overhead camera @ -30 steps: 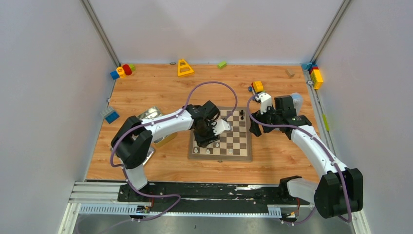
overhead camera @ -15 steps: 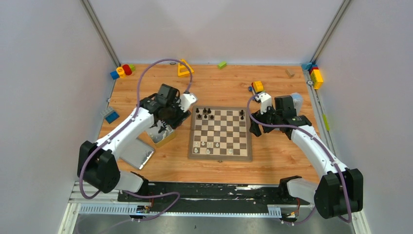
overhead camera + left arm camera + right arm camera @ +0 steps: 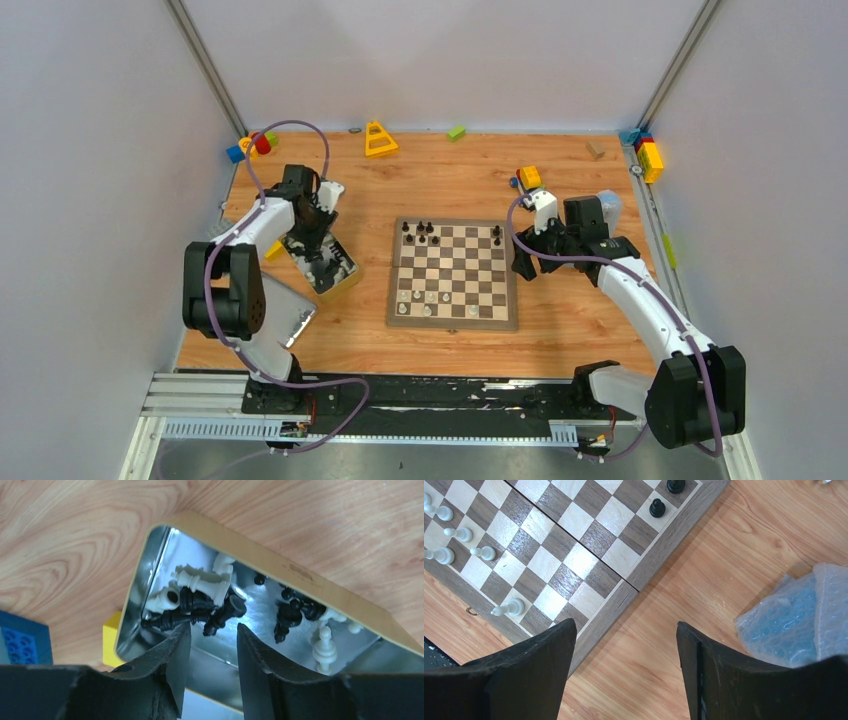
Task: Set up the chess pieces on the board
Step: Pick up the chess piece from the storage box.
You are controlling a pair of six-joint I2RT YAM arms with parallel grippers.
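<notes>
**Operator:** Start with the largest item. What is the work surface?

**Technician:** A wooden table (image 3: 560, 330). The board (image 3: 455, 275) lies flat at its centre, between the two arms.

**Operator:** Any containers?

**Technician:** One open metal tin (image 3: 330, 268) sits to the left of the board and apart from it. Its flat lid (image 3: 285, 312) lies on the table on the side nearer the arm bases.

**Operator:** What is the status of the left gripper (image 3: 212, 630)?

**Technician:** It is positioned over the tin with its fingers pointing down into it. The jaws are partly apart with a clear gap, and nothing is clamped between them.

**Operator:** And the right gripper (image 3: 625, 630)?

**Technician:** It hovers at the board's right edge. The jaws are spread wide and hold nothing. A bubble-wrap bag (image 3: 794, 620) lies on the table near it.

**Operator:** Where are the chess pieces (image 3: 200, 600)?

**Technician:** Many lie jumbled in the tin, dark and pale mixed, mostly on their sides. Black pieces (image 3: 422, 237) stand on the board's far rows, with a cluster at the far-left corner and two at the far right. A few white pieces (image 3: 443, 555) stand on the near-left squares.

**Operator:** Any smaller items?

**Technician:** A yellow block (image 3: 111, 640) sits just beside the tin, with a blue block (image 3: 20, 640) near it.
</notes>
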